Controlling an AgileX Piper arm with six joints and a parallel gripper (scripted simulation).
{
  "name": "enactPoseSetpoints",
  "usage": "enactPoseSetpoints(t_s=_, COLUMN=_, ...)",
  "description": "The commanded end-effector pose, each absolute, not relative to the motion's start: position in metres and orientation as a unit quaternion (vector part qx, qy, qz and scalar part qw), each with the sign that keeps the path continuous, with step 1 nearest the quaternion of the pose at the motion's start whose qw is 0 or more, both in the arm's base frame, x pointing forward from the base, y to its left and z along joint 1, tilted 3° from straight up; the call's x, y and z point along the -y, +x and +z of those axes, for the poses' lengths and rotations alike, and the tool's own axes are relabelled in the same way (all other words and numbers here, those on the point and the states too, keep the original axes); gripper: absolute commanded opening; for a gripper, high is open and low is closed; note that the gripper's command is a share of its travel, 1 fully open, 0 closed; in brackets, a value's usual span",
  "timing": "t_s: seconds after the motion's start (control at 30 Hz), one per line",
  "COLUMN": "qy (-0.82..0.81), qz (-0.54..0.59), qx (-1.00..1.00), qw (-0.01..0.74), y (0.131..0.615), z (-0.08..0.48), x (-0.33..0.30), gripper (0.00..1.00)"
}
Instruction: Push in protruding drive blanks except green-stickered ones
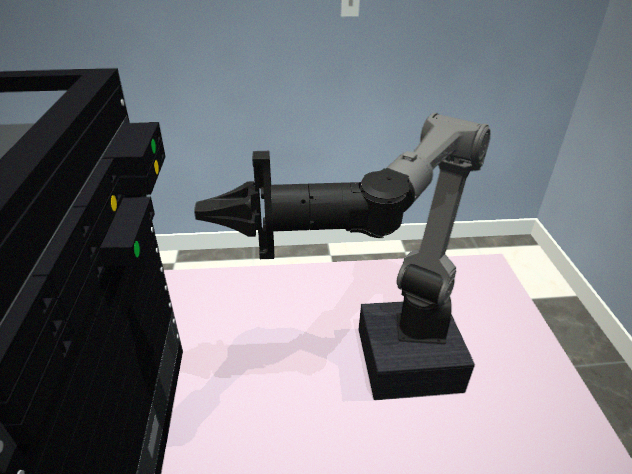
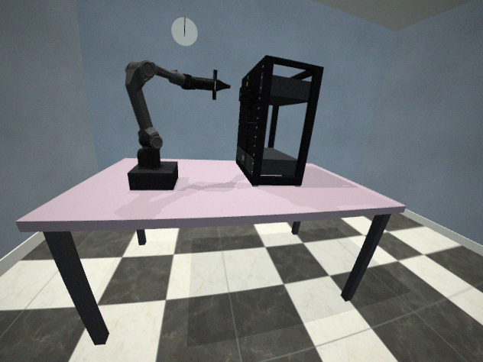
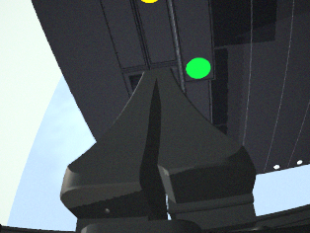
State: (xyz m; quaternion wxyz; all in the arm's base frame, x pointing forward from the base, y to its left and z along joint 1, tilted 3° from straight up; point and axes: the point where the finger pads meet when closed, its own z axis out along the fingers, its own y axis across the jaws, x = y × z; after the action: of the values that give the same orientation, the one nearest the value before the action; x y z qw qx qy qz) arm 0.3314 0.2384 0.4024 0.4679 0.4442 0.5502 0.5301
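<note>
The black rack (image 1: 61,285) stands at the left on the pink table; it also shows in the exterior view (image 2: 279,121). Near its top, a blank with a green sticker (image 1: 153,145) sticks out of the front. Right below it, a blank with a yellow sticker (image 1: 156,166) sticks out as far. Under these, a blank with a yellow sticker (image 1: 113,203) sits further back. Below that, a blank with a green sticker (image 1: 136,248) sticks out. My gripper (image 1: 196,210) is shut and empty. It points at the rack front, level with the recessed yellow blank and clearly apart from it.
The arm's base block (image 1: 416,352) sits on the table to the right of the rack. Lower rack slots look flush and dark. The table edge lies behind the rack and the arm.
</note>
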Motion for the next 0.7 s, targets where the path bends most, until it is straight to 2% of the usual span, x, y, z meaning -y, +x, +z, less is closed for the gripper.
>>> enactPoseSetpoints(t_s=0.0, qy=0.444, qz=0.529, qx=-0.550, qw=0.469, y=0.329, z=0.402, x=-0.237, gripper=0.00)
enactPoseSetpoints(t_s=0.2, qy=0.444, qz=0.529, qx=-0.550, qw=0.469, y=0.329, z=0.403, x=-0.231, gripper=0.00)
enactPoseSetpoints(t_s=0.67, qy=0.444, qz=0.529, qx=-0.550, qw=0.469, y=0.340, z=0.410, x=-0.140, gripper=0.00)
